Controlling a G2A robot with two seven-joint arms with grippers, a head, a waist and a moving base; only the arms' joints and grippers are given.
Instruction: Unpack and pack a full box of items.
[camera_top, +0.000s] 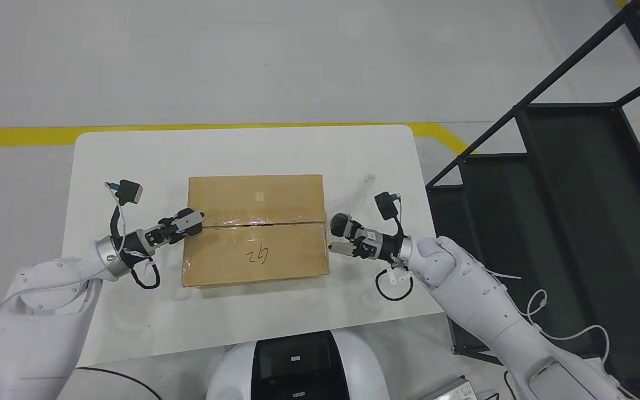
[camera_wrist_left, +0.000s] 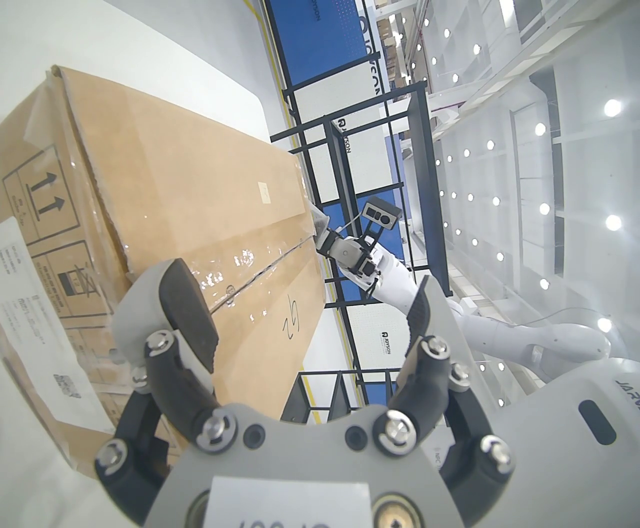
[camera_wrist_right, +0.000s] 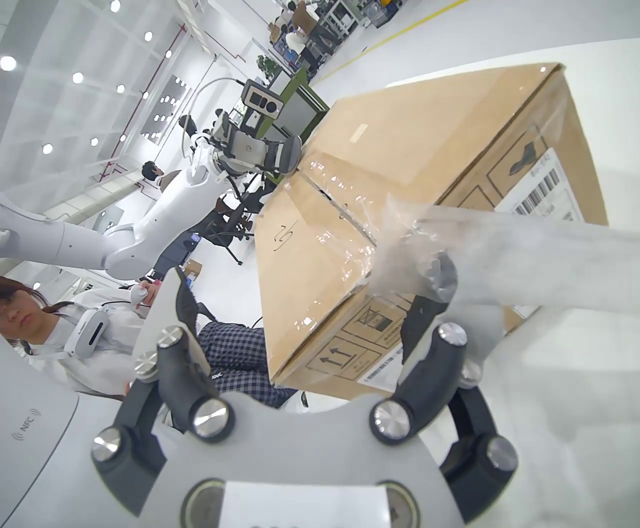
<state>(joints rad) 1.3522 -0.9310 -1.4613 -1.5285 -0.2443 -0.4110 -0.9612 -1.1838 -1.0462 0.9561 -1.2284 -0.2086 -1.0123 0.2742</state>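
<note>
A closed brown cardboard box (camera_top: 257, 230) lies in the middle of the white table (camera_top: 100, 170). Clear tape (camera_top: 262, 223) runs along its top seam. My left gripper (camera_top: 190, 219) is at the box's left end by the seam, open and empty (camera_wrist_left: 300, 290). Across the table, my right gripper (camera_top: 338, 232) sits at the box's right end, open (camera_wrist_right: 307, 280). A loose strip of clear tape (camera_wrist_right: 525, 260) comes off that end of the box (camera_wrist_right: 400, 150) and clings across one of its fingers (camera_wrist_right: 440, 280). The box's contents are hidden.
A black metal stair frame (camera_top: 540, 190) stands just off the table's right side. A yellow line (camera_top: 40, 135) runs on the floor behind the table. Bare table surface lies around the box on all sides.
</note>
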